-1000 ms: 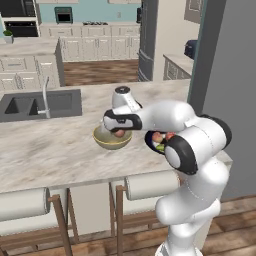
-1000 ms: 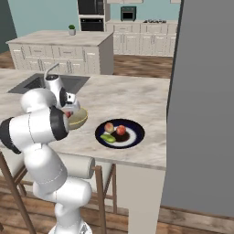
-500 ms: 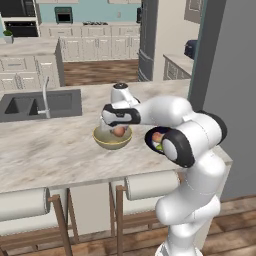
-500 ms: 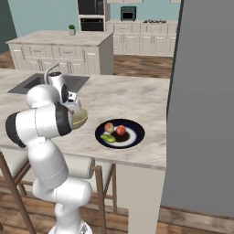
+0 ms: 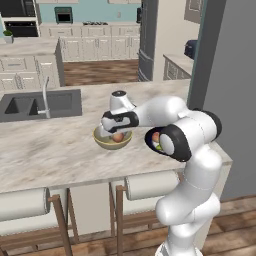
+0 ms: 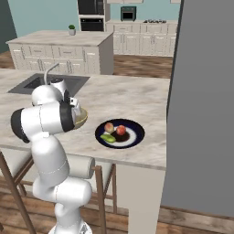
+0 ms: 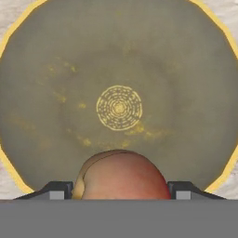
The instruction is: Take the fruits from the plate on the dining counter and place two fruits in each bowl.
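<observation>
My gripper [image 5: 116,133] hangs low inside the tan-yellow bowl [image 5: 102,141], shut on a reddish-orange fruit [image 5: 118,137]. In the hand view that fruit [image 7: 122,175] sits between the two dark fingertips [image 7: 58,190], above the bowl's olive inside [image 7: 119,69]. In the right base view the arm hides most of this bowl [image 6: 82,119]. To the right of the bowl, the dark navy plate [image 6: 136,135] lies on the dining counter [image 6: 137,98]. It carries two reddish fruits [image 6: 109,127] [image 6: 121,130] and a green oblong fruit [image 6: 108,137].
A sink with a faucet [image 5: 46,97] is set into the counter to the bowl's left. A tall grey wall [image 6: 205,105] rises at the counter's right end. Bar stools [image 5: 30,202] stand under the near edge. A white kitchen island [image 6: 59,48] stands behind.
The hand has sunk a little deeper into the bowl with the fruit still held. The arm's elbow has swung slightly left.
</observation>
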